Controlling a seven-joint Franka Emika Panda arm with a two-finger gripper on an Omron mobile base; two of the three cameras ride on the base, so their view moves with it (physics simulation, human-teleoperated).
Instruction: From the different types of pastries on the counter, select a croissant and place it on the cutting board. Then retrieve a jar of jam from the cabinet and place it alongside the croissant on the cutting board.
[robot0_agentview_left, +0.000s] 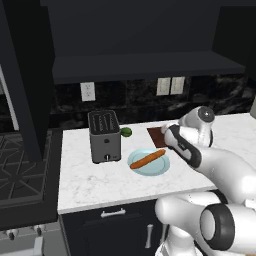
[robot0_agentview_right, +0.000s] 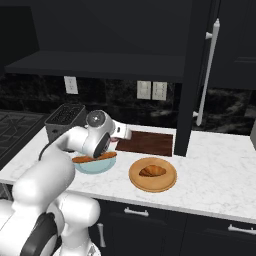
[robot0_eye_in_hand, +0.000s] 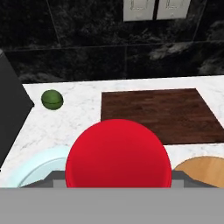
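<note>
**Gripper carries the jam jar toward a bare board**

Gripper is clamped on the jar of jam, whose red body bulges up between the finger tips in the hand view, hanging over the counter short of the near edge of the cutting board. In the right base view the jar is only a red sliver by the hand. The board lies bare near the back edge of the counter. The croissant rests on the round wooden plate by the front edge, not on the board, so judging from how things lie that first step looks undone.

Risks, as I judge them: the blue plate with the long stick pastry sits just beside the path, and a low sweep could clip it. Letting go too high or at a tilt could tip the jar so it rolls off.

Hard to read: the jar hides the finger tips, so how squarely they hold it is unclear. A lime sits by the toaster; the arm covers part of the board in the left base view.
</note>
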